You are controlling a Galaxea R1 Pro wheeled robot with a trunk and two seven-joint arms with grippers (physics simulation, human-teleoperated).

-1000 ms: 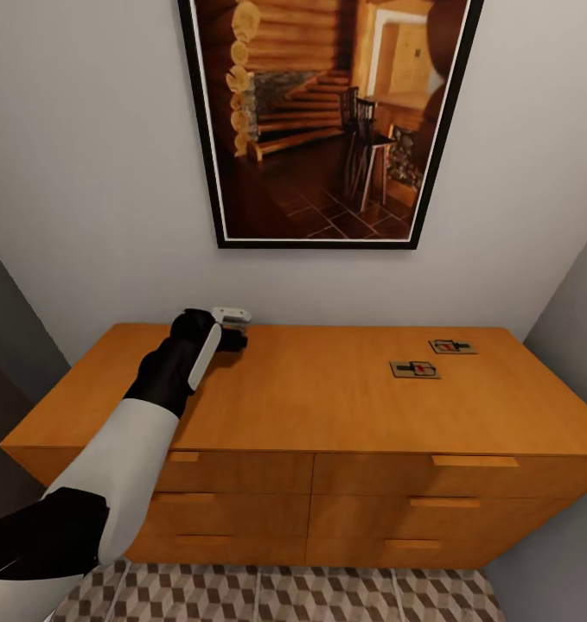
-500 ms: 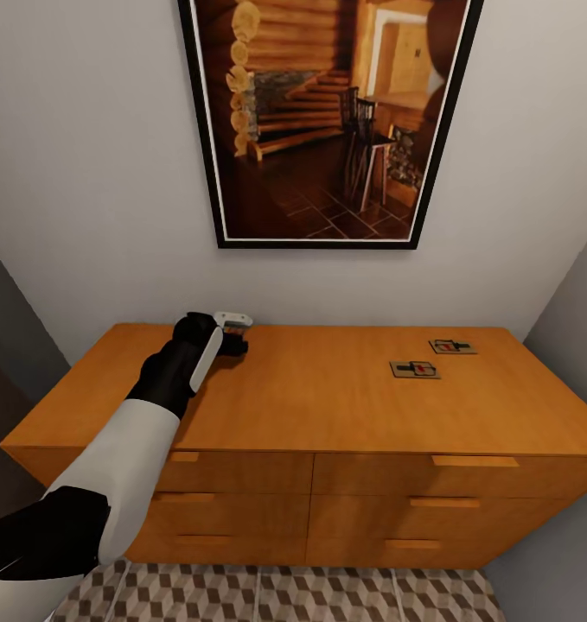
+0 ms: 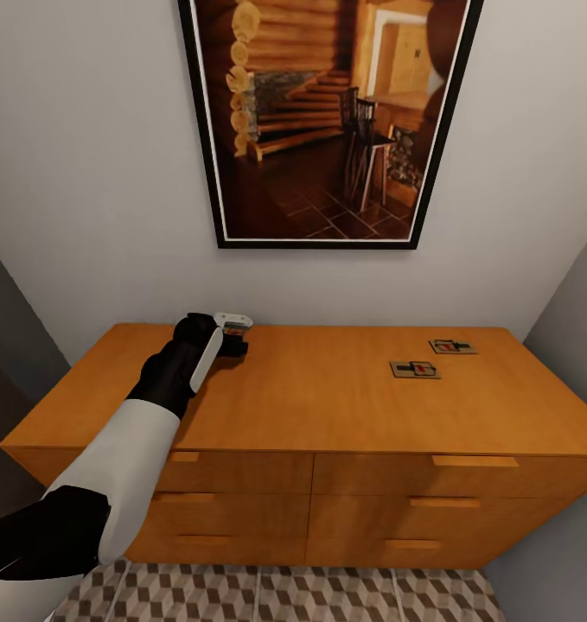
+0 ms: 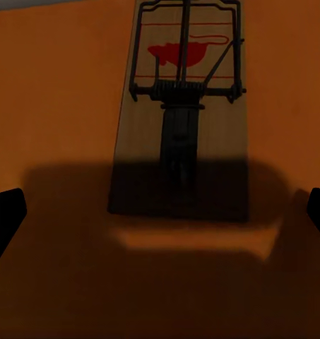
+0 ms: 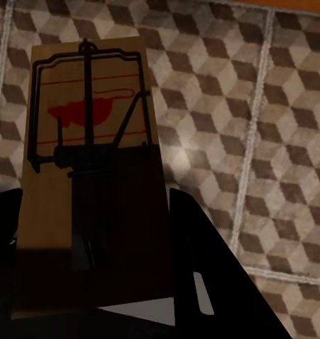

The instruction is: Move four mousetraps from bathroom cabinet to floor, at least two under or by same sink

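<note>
The orange-brown cabinet (image 3: 310,406) stands against the wall. Two mousetraps (image 3: 414,369) (image 3: 453,346) lie flat on the right of its top. My left gripper (image 3: 235,333) hovers low over the back left of the top. In the left wrist view it (image 4: 160,212) is open, its fingertips (image 4: 4,219) spread wide, and a third mousetrap (image 4: 181,113) lies on the wood just ahead of them. My right gripper (image 5: 96,265) is shut on a fourth mousetrap (image 5: 89,162), held above the patterned bathroom floor (image 5: 258,106). The sink is out of view.
A large framed picture (image 3: 328,121) hangs on the wall above the cabinet. Grey walls close in on both sides of it. A strip of cube-pattern floor (image 3: 284,596) shows in front of the drawers (image 3: 475,462).
My left gripper has shifted very slightly over the back left of the cabinet top. The two mousetraps on the right have not moved.
</note>
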